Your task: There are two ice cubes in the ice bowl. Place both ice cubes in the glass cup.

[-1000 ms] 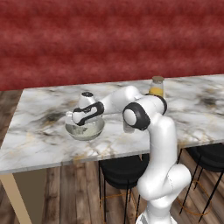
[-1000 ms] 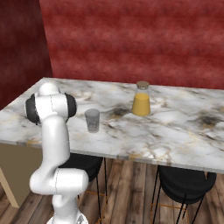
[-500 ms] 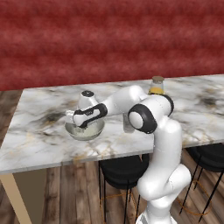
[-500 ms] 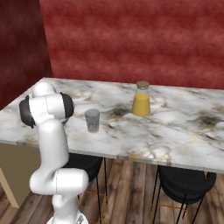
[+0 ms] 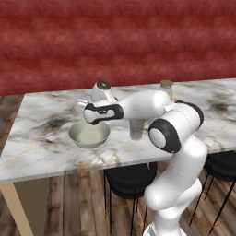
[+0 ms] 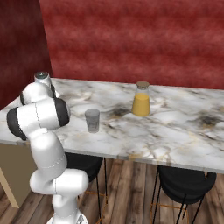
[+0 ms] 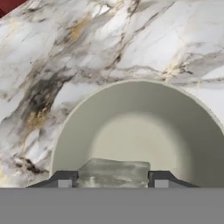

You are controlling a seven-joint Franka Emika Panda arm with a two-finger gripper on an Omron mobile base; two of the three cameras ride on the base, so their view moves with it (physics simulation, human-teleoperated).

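i have the pincer (image 7: 113, 180) closed on one of the ice cubes (image 7: 114, 171), held between the finger tips just above the ice bowl (image 7: 87, 131). the bowl floor i can see is bare; i can't tell where the second cube is. the glass cup (image 5: 136, 129) stands on the table (image 5: 41, 147) just beside the bowl, toward the arm's base, so i judge the carry runs sideways that way.

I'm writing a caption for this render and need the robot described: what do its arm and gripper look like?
The arm is glossy white with rounded, tube-like links and black bands and discs at the joints; a grey-capped joint tops the wrist. No loose cables or markings show. The gripper has two small dark grey fingertips, each bearing a pale square pad.
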